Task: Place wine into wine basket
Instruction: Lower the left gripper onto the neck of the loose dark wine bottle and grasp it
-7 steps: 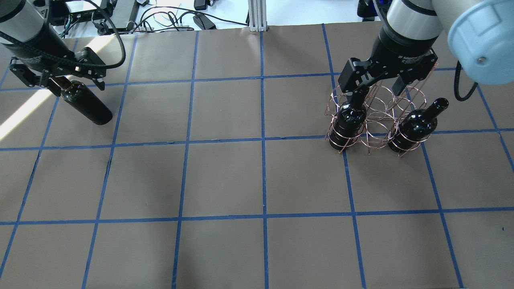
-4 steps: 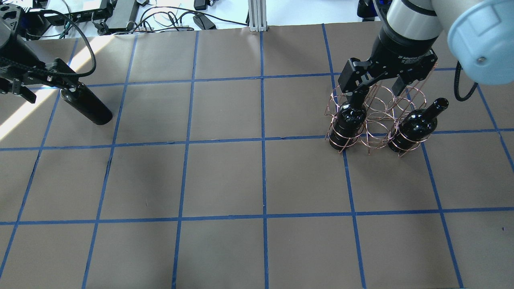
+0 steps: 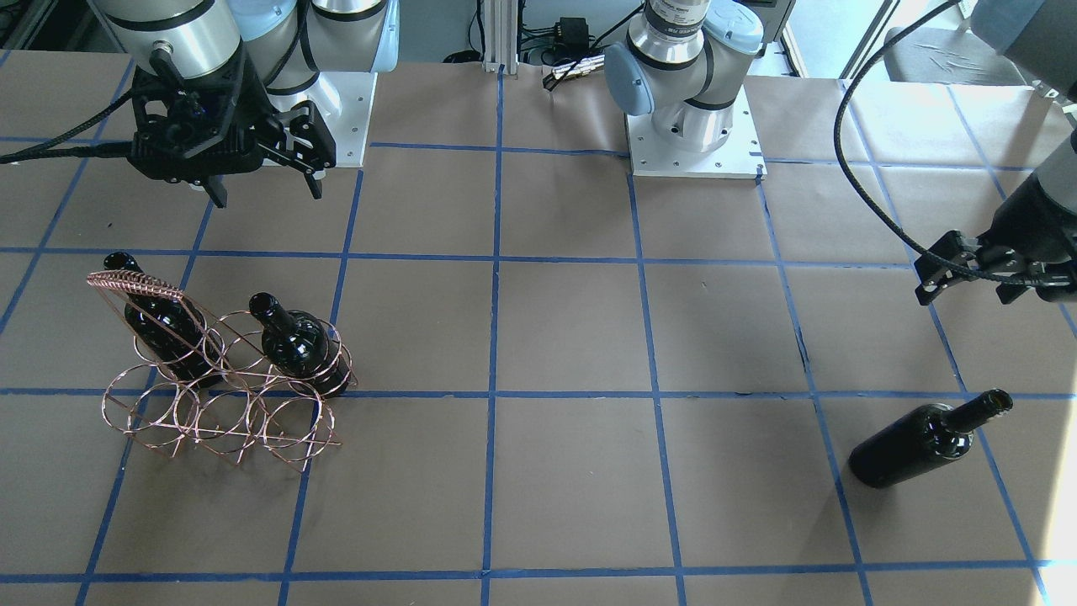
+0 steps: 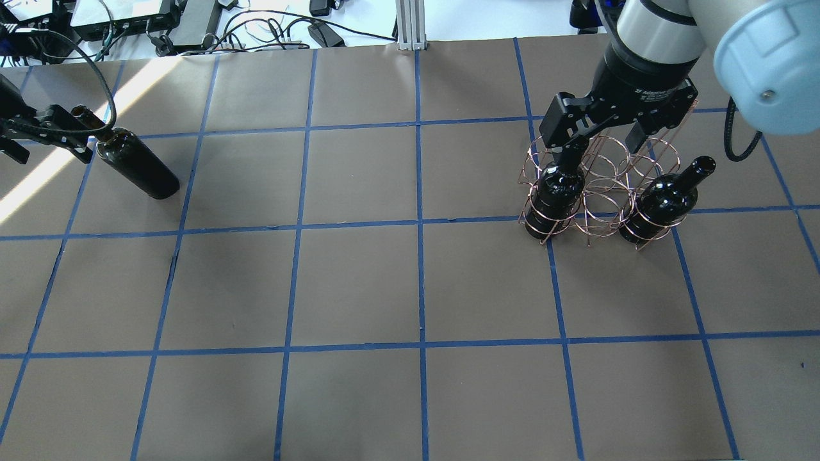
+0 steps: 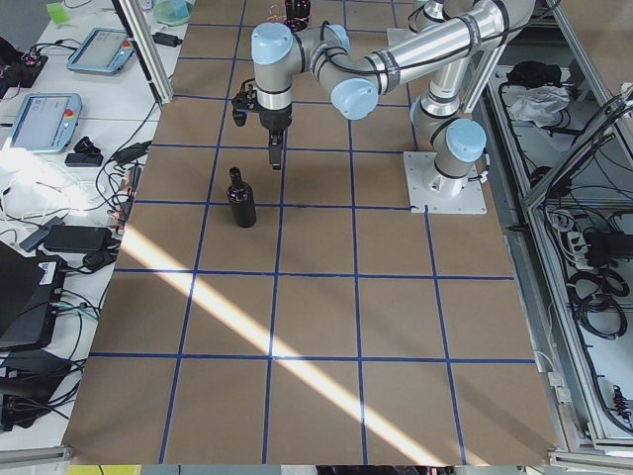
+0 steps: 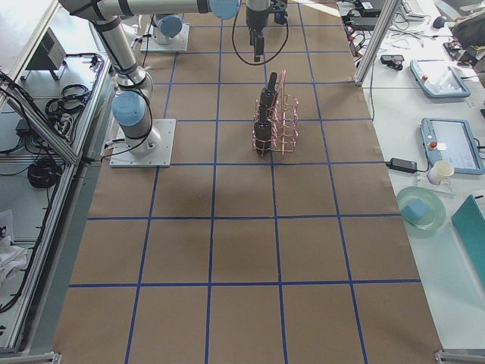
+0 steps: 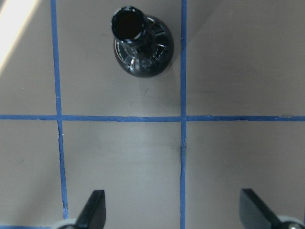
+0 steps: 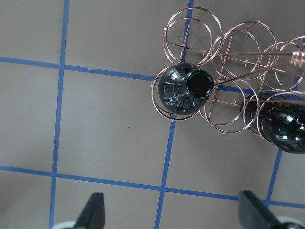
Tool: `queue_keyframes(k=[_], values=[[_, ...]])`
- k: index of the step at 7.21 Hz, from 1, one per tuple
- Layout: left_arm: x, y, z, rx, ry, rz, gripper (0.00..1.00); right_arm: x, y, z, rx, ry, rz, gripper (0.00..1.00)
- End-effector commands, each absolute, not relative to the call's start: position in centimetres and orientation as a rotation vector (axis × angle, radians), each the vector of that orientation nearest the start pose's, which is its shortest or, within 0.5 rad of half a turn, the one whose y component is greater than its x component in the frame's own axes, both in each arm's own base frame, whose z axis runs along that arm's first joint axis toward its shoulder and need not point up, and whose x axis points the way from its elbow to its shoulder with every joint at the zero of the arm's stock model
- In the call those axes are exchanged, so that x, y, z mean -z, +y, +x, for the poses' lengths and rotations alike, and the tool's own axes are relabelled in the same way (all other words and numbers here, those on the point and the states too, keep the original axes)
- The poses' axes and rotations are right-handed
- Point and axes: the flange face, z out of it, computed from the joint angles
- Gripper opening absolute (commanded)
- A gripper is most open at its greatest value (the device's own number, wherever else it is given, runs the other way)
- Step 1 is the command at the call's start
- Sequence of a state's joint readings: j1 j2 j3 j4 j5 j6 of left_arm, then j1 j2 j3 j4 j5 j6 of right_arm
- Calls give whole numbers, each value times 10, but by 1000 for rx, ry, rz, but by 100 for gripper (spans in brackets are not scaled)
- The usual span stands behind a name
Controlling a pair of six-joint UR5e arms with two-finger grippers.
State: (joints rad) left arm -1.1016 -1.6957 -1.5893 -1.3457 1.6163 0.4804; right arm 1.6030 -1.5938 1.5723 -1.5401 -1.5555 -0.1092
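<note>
Left pincer (image 7: pixel 172 204), agape, now clear of wine (image 4: pixel 138 168); right pincer (image 8: pixel 172 209) agape over 2-bottle wine basket (image 3: pixel 139 286).

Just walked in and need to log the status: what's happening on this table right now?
A two-arm robot is loading wine into a copper wire basket. One bottle and a second bottle stand upright in the basket's row nearer the robot, at the end loops, with the loop between them empty. The right gripper hangs open above the basket, holding nothing. A third bottle stands upright on the table on the robot's left, outside the basket. The left gripper is open beside it, not around it.
</note>
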Motion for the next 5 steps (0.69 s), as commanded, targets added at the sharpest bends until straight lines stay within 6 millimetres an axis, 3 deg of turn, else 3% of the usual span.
queue_keyframes(k=[1, 5], values=[[-440, -583, 153, 137, 3043, 33, 100, -495, -477, 150, -13, 3118, -223, 100], [-434, -624, 170, 179, 3059, 31, 100, -495, -477, 150, -13, 3118, -223, 100]])
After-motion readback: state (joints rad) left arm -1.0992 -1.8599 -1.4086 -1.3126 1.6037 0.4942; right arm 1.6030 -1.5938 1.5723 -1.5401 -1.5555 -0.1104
